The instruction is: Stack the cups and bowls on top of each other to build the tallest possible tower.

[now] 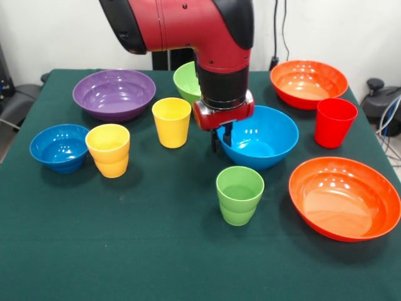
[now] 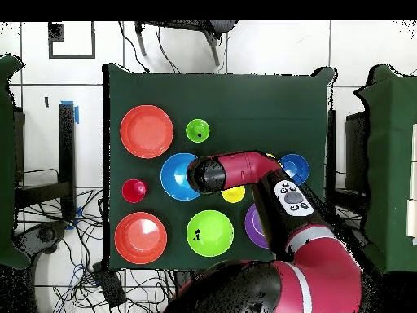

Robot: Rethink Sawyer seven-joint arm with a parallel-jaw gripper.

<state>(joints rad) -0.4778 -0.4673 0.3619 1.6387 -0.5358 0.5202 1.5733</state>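
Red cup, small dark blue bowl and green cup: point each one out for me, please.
red cup [image 1: 334,123], front view, on its outer wall.
small dark blue bowl [image 1: 59,146], front view, on its inner floor.
green cup [image 2: 197,130], overhead view, on its inside bottom.

Nothing is stacked. The light-blue bowl [image 1: 266,139] sits upright mid-table, green cup [image 1: 239,194] near it, red cup [image 1: 334,121] right, two orange bowls [image 1: 346,197] right, yellow cups [image 1: 171,121] left, purple bowl [image 1: 114,94] far left, dark-blue bowl [image 1: 59,147] left.
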